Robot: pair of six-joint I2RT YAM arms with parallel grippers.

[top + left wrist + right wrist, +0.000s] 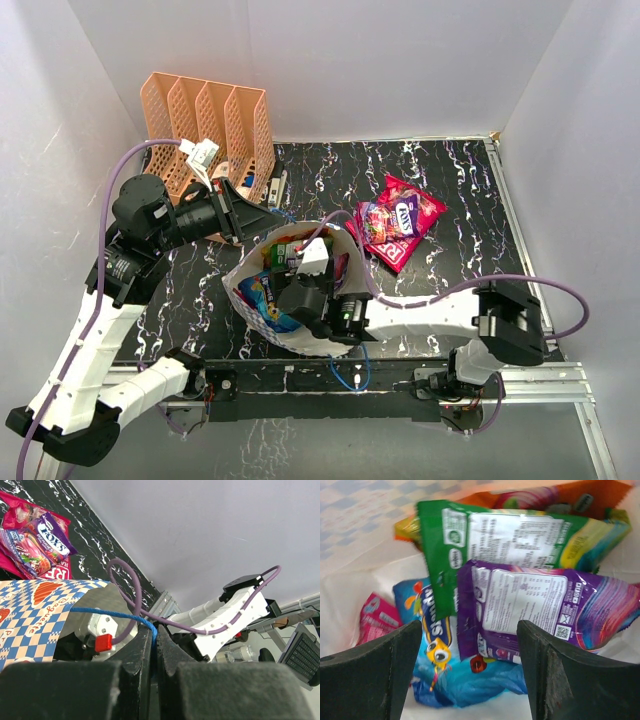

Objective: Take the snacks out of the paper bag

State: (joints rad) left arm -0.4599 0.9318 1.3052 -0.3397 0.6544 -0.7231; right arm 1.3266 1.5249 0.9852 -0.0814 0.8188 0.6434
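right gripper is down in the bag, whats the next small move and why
Probably ease the right gripper a little lower and close on the purple pouch. Its jaws stand open with nothing held, that pouch lies on top between them, and the left gripper is shut on the blue cord handle, steadying the paper bag.

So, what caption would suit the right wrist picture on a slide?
Open right gripper poised inside the paper bag over a purple pouch, a green pouch and a blue pouch.
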